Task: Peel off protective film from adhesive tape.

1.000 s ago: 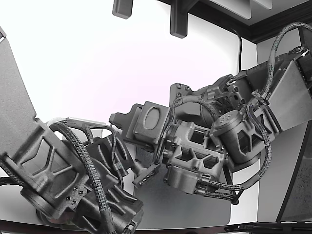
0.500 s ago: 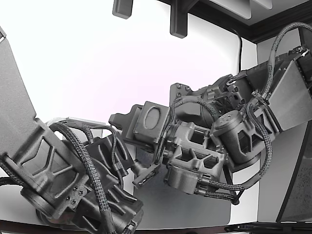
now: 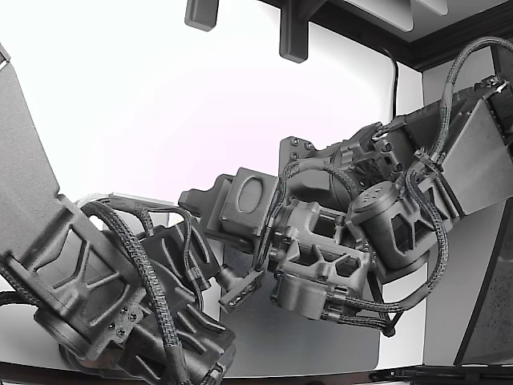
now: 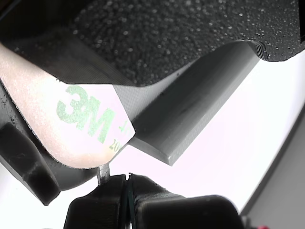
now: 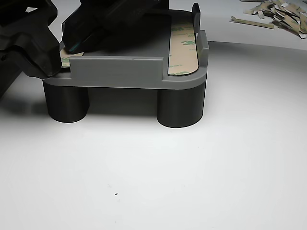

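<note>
Filling most of the exterior view, two dark grey printed robot arms (image 3: 321,241) with braided cables cross over a pale, glossy white bench (image 3: 144,104); a darker grey flat mat (image 3: 304,337) lies beneath them, and dark framing lines the upper edge of the room.

The wrist view sits very close to a pink-white strip of adhesive tape with green 3M printing on its protective film (image 4: 81,121), lying against a grey ridged plastic fixture edge (image 4: 190,114) under a black grainy surface. The black hand (image 4: 126,183) shows two tips nearly meeting just beside the strip's rounded corner; whether they pinch the film cannot be told.

The other view shows a grey printed fixture tray on two dark cylindrical legs (image 5: 120,72) standing on the white bench. A second film-covered tape strip (image 5: 183,48) lies in its right-hand slot. Black arm parts (image 5: 33,43) cover the tray's left end. Scraps of peeled film (image 5: 273,14) are heaped on the bench well apart.
</note>
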